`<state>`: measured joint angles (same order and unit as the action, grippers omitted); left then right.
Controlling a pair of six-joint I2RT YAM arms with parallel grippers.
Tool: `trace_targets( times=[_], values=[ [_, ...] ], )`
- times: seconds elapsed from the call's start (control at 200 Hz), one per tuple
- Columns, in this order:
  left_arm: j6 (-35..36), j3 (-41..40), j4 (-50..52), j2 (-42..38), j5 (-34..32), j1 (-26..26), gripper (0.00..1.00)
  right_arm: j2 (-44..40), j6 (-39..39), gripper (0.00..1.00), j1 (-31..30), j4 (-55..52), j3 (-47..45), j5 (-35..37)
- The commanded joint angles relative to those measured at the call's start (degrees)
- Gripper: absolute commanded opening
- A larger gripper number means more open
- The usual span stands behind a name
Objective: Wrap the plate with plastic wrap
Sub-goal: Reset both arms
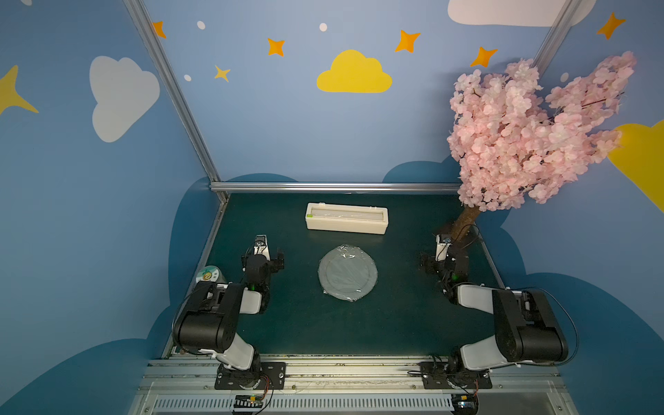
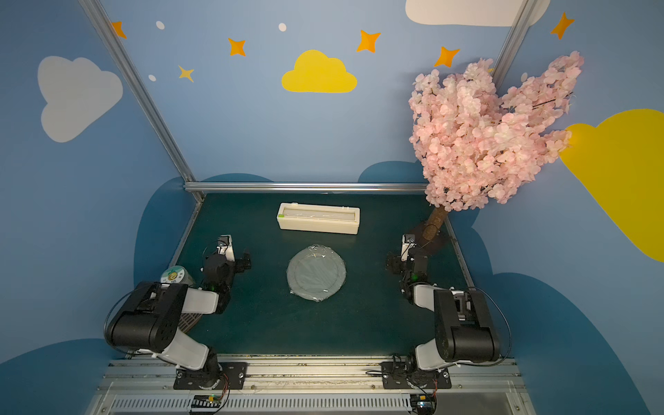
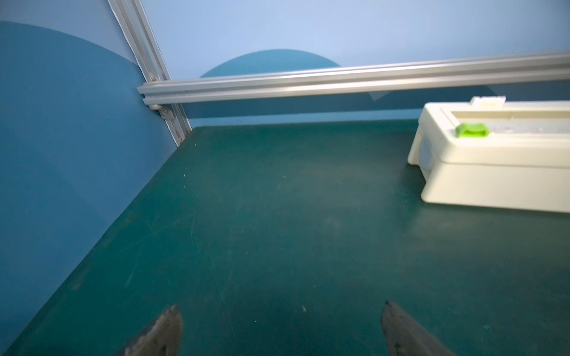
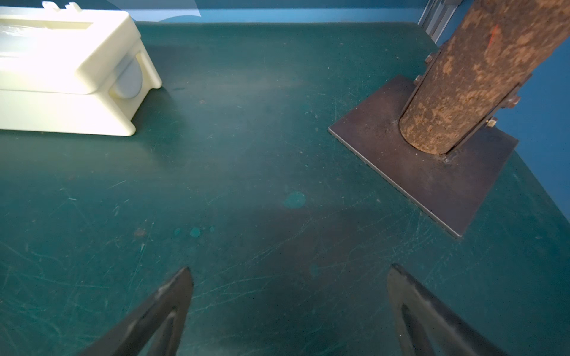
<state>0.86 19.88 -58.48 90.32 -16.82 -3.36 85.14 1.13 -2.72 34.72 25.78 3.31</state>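
Note:
The pale grey plate (image 1: 347,275) (image 2: 316,273) lies flat in the middle of the green table. Plastic wrap (image 1: 345,250) (image 2: 315,249) covers it, wrinkled and glinting around the rim. My left gripper (image 1: 269,253) (image 3: 280,305) hovers left of the plate, apart from it, open with only bare table between its fingers. My right gripper (image 1: 436,253) (image 4: 290,266) hovers to the plate's right, also open and holding nothing. Neither wrist view shows the plate.
The long cream dispenser box (image 1: 346,218) (image 3: 493,163) (image 4: 61,71) lies behind the plate. A small round-lidded jar (image 1: 208,275) stands by the left arm. A pink blossom tree (image 1: 531,133) rises at the back right, its trunk (image 4: 462,77) on a metal base (image 4: 431,178) near my right gripper.

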Motion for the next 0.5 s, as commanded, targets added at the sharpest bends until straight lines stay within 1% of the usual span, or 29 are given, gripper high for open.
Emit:
trace_targets(
  times=[0.0,0.35,0.49],
  values=[
    [-0.99,-0.25,1.21,0.27,2.2,0.25,1.0,-1.01,0.21,0.98,-0.01,-0.53,0.87,-0.67],
    [-0.76,0.16,1.14,0.69,2.3,0.34,1.0,-1.01,0.19,0.98,-0.01,-0.53,0.89,-0.67],
    [-1.65,0.62,2.98,0.09,5.01,1.55,1.0,-0.91,0.23,0.98,-0.04,-0.53,0.93,-0.67]
  ],
)
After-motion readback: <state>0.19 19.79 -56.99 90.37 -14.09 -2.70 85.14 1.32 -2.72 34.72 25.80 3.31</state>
